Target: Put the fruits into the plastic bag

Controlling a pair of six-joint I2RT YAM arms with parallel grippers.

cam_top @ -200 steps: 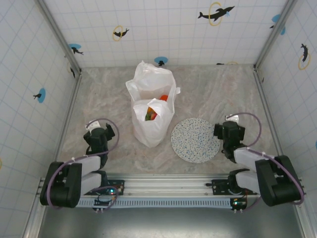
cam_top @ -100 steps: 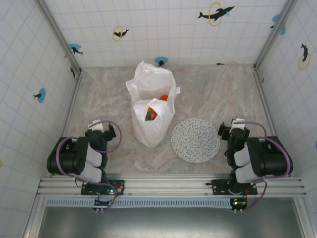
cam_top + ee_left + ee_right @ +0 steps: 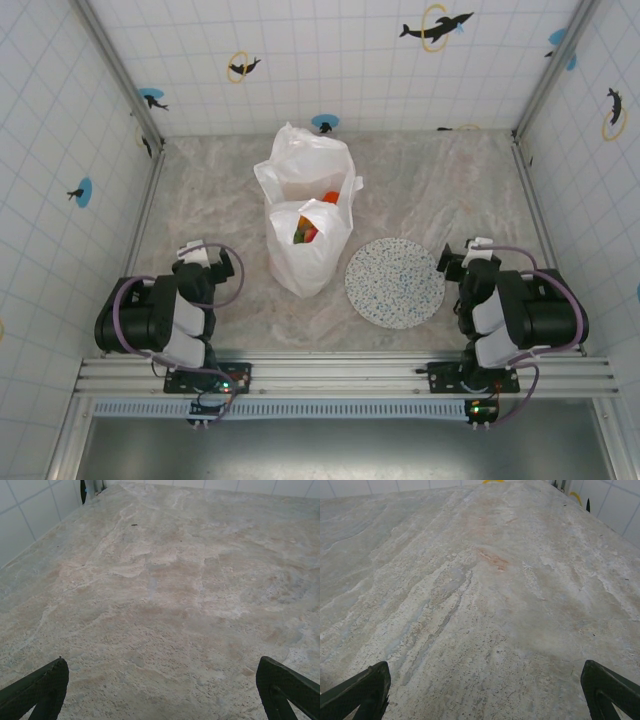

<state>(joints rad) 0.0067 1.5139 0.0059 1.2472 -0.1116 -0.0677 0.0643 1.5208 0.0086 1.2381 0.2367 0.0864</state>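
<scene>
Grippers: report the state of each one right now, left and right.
Left black two-finger gripper: open, holding nothing.
Right black two-finger gripper: open, holding nothing.

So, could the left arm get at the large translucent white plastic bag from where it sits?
Probably yes. The left gripper is open and empty, and only bare marbled tabletop lies between it and the translucent white plastic bag. The arm is folded near its base, so it would need to extend.
</scene>
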